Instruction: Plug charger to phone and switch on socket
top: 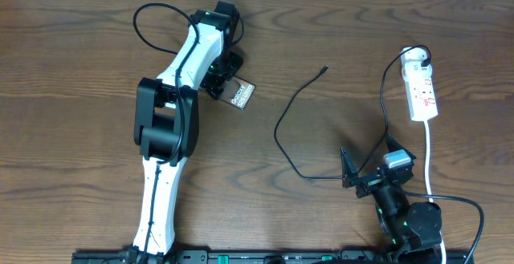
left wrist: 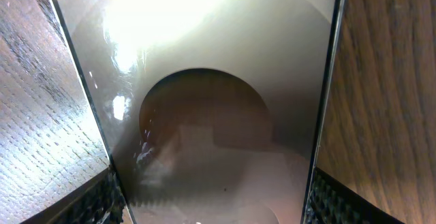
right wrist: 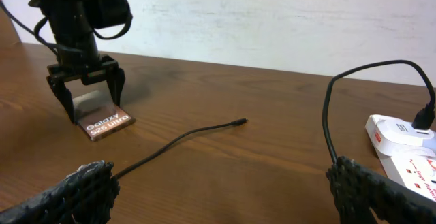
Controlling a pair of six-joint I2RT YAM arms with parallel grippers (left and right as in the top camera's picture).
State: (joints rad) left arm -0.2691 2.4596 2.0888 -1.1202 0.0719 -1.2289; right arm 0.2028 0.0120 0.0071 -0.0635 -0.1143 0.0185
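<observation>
The phone (top: 242, 95) lies on the table (top: 80, 71) at the tip of the left gripper (top: 225, 87), well apart from the socket (top: 422, 92) on the far right. The charger (top: 281, 127) snakes between them, its tip loose.

From the left wrist, both fingers (left wrist: 95, 203) sit against the phone's long edges, gripping it.

From the right wrist, the right gripper (right wrist: 225, 183) gapes wide, empty.
</observation>
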